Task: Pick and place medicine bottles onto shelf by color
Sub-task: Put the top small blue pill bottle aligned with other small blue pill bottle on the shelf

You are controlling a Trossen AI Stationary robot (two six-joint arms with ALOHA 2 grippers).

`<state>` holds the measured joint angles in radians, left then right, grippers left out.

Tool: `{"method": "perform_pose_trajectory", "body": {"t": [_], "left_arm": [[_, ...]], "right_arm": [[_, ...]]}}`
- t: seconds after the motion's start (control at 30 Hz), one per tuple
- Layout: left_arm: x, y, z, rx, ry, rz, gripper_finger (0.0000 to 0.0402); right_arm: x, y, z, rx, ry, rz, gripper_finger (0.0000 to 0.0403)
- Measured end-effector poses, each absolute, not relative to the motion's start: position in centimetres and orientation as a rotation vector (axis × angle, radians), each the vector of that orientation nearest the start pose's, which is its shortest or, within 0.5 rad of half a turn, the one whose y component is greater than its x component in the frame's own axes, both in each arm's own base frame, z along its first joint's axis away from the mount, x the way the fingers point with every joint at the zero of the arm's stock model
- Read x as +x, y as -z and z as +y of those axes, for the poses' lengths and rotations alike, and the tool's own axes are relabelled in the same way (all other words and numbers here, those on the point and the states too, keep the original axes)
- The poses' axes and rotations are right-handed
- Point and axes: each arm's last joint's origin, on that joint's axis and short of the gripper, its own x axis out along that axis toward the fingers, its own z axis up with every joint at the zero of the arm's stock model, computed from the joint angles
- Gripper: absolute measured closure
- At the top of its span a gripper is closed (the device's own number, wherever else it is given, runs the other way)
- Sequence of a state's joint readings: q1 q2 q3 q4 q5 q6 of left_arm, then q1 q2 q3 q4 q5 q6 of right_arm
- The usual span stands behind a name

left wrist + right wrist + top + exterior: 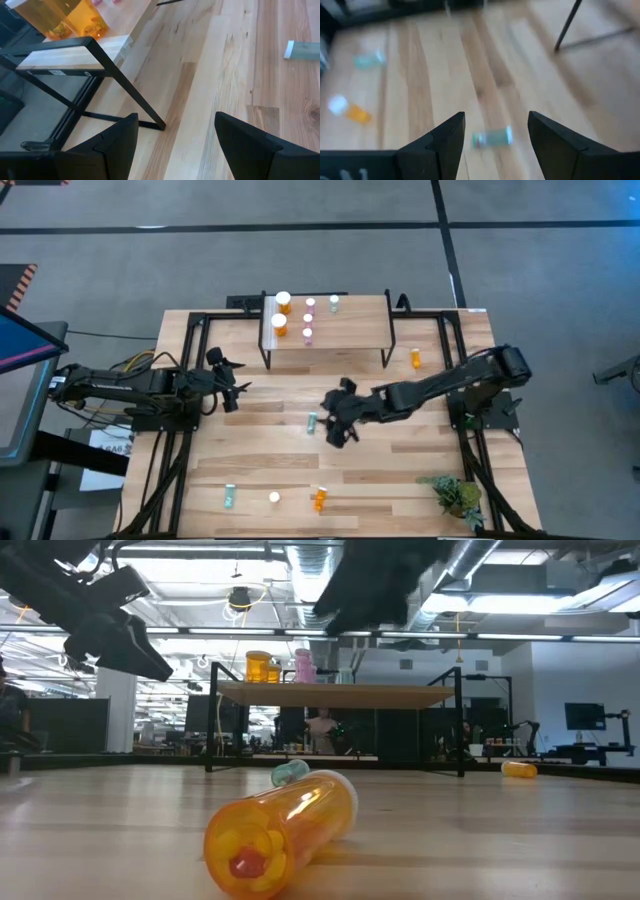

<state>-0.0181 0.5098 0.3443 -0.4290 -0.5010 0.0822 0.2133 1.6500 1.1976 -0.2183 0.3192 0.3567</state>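
The shelf (340, 330) stands at the far middle of the table on black legs. It holds two wide orange bottles (281, 313), three pink ones (308, 320) and a teal one (334, 302), all upright. A teal bottle (312, 421) lies on its side at mid-table. My right gripper (496, 121) hovers open above it, and that bottle (492, 138) shows between the fingers, well below them. My left gripper (175, 120) waits open at the left, near the shelf's left legs. More bottles lie loose: orange (415, 358), orange (319, 499) and teal (229, 497).
A white-topped item (274, 498) sits near the front edge between the teal and orange bottles. A small green plant (455, 492) stands at the near right corner. In the low view the near orange bottle (285, 830) lies on its side in the foreground.
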Motion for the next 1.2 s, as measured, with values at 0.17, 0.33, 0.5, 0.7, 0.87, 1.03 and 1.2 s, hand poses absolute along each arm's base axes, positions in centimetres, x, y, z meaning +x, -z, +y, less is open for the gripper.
{"method": "perform_pose_trajectory", "body": {"t": [0.17, 0.33, 0.5, 0.7, 0.87, 1.03, 1.2], "left_arm": [[11.9, -19.9, 1.2, 0.232, -0.444, 0.600, 0.0149], [11.8, -19.9, 1.2, 0.233, -0.443, 0.602, 0.0149], [11.8, -19.9, 1.2, 0.233, -0.444, 0.603, 0.0149], [11.8, -19.9, 1.2, 0.234, -0.444, 0.603, 0.0149], [11.8, -19.9, 1.2, 0.234, -0.444, 0.602, 0.0149], [11.8, -19.9, 1.2, 0.234, -0.444, 0.603, 0.0149], [11.8, -19.9, 1.2, 0.234, -0.444, 0.603, 0.0149]], "right_arm": [[37.4, -22.0, 6.3, 0.184, 0.251, 0.678, 0.0163], [38.2, -20.3, 4.1, 0.417, 0.375, 0.679, 0.0163], [39.0, -19.2, 2.6, 0.513, 0.375, 0.691, 0.0163], [39.1, -18.6, 2.2, 0.557, 0.351, 0.726, 0.0162], [39.2, -18.6, 2.2, 0.578, 0.345, 0.725, 0.0144], [39.5, -17.8, 2.4, 0.604, 0.325, 0.742, 0.0099], [39.9, -17.2, 2.0, 0.646, 0.354, 0.741, 0.0055]]}}
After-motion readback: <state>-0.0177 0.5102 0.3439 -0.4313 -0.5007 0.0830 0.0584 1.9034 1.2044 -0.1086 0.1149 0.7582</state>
